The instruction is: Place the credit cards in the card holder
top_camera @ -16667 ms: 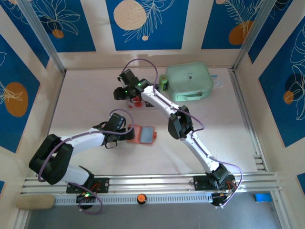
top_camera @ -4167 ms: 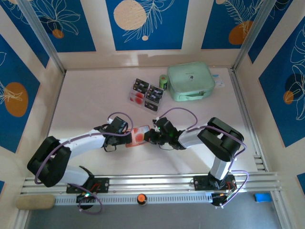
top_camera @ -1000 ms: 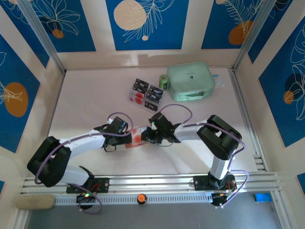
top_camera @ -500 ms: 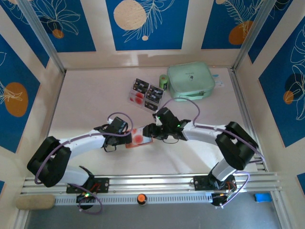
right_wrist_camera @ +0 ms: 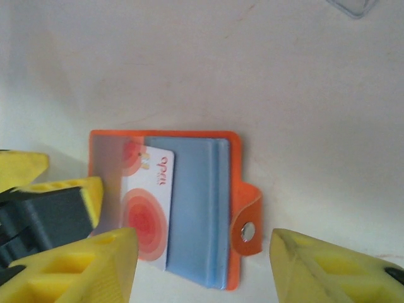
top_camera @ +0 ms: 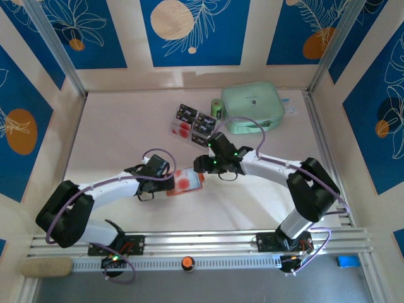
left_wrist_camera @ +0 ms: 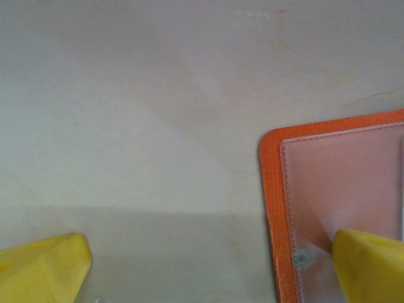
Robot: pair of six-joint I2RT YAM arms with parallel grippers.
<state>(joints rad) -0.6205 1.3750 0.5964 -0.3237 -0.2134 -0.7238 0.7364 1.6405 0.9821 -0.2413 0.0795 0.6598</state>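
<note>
The orange card holder [top_camera: 187, 182] lies open on the table, its grey-blue pockets [right_wrist_camera: 202, 208] up and its snap tab [right_wrist_camera: 247, 230] to the right. One credit card [right_wrist_camera: 148, 214], white with a red blob, sits partly inside the clear left pocket. More credit cards [top_camera: 192, 123] lie together at the back. My left gripper [top_camera: 169, 182] is open, and one yellow fingertip [left_wrist_camera: 372, 265] presses on the holder's left flap [left_wrist_camera: 328, 183]. My right gripper [right_wrist_camera: 202, 268] hovers open just above and to the right of the holder, holding nothing.
A mint-green zip pouch [top_camera: 252, 107] stands at the back right, with a small green roll [top_camera: 216, 108] against its left side. Aluminium rails [top_camera: 208, 240] run along the near edge. Walls close off the table on three sides.
My right gripper has opened, let go of the card and pulled back up and to the right. The card stays in the holder's pocket. The left arm has not moved.
</note>
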